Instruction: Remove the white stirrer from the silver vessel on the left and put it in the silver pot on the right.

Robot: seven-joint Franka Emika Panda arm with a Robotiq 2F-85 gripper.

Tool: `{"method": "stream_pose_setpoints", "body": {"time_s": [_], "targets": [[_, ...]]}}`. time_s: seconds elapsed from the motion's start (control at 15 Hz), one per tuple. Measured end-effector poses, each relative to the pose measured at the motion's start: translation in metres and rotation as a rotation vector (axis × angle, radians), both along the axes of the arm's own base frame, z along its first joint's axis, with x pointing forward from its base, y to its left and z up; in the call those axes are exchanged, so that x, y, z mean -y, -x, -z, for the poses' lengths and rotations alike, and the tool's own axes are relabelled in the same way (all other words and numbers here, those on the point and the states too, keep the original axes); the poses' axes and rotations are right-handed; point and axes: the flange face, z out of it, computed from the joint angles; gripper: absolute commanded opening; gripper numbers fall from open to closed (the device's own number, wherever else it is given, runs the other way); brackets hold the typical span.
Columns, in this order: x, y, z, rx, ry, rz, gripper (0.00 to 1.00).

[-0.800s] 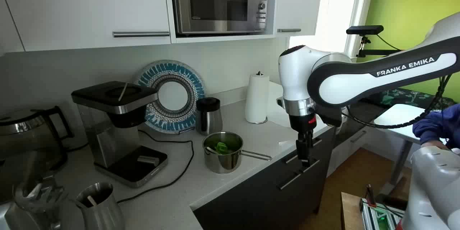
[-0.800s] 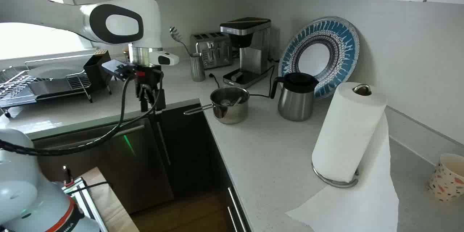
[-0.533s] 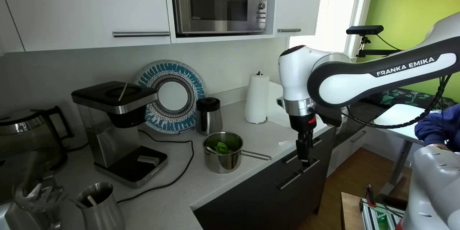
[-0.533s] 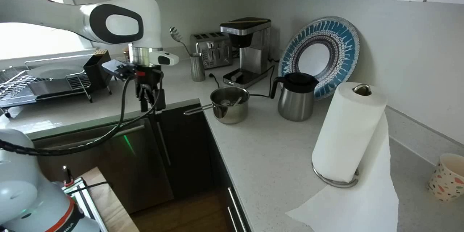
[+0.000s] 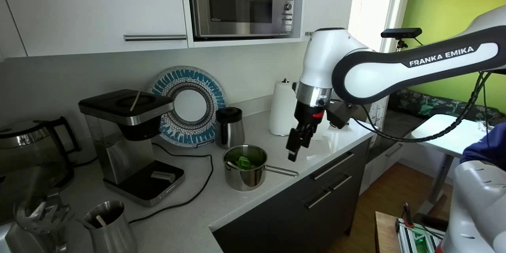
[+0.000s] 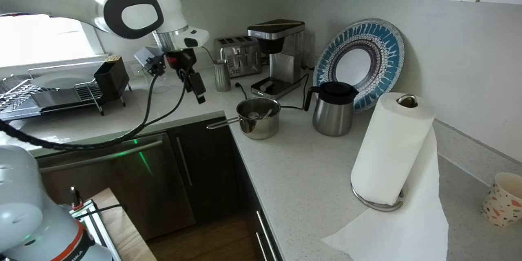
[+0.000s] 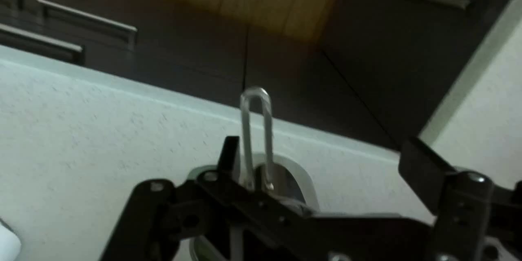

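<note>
The silver vessel [image 5: 114, 231] stands at the lower left in an exterior view. The white stirrer [image 5: 101, 220] leans inside it with its end near the rim. The vessel [image 6: 222, 76] also shows beside the toaster; the stirrer is hidden there. The silver pot [image 5: 245, 178] stands near the counter edge, with green and a pale piece inside; it also shows here [image 6: 261, 128]. My gripper [image 5: 293, 157] is in the air above the pot's handle side, tilted, also seen here [image 6: 200, 100]. In the wrist view my gripper [image 7: 322, 159] is open and empty, with the pot's handle [image 7: 267, 138] below.
A coffee maker [image 5: 126, 146] with a cord stands between vessel and pot. A steel carafe [image 6: 334, 110], a paper towel roll [image 6: 393, 147] and a leaning patterned plate [image 6: 387, 65] stand along the wall. A dish rack [image 6: 61, 85] is on the other counter. A microwave [image 5: 241, 2] is above.
My gripper has risen and moved toward the pot, going left in an exterior view and right in the other. It has changed from pointing straight down to tilted. The pot and vessel have not moved.
</note>
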Motion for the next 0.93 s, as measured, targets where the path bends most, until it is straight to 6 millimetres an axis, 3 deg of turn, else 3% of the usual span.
{"method": "stream_pose_setpoints", "body": {"time_s": [0.27, 0.47, 0.8, 0.93], "targets": [[-0.051, -0.046, -0.042, 0.236, -0.118, -0.056, 1.0], [-0.096, -0.065, -0.06, 0.31, -0.161, -0.16, 1.0], [-0.086, -0.067, -0.059, 0.309, -0.16, -0.141, 1.0], [-0.094, -0.067, -0.054, 0.279, -0.142, -0.185, 1.0]]}}
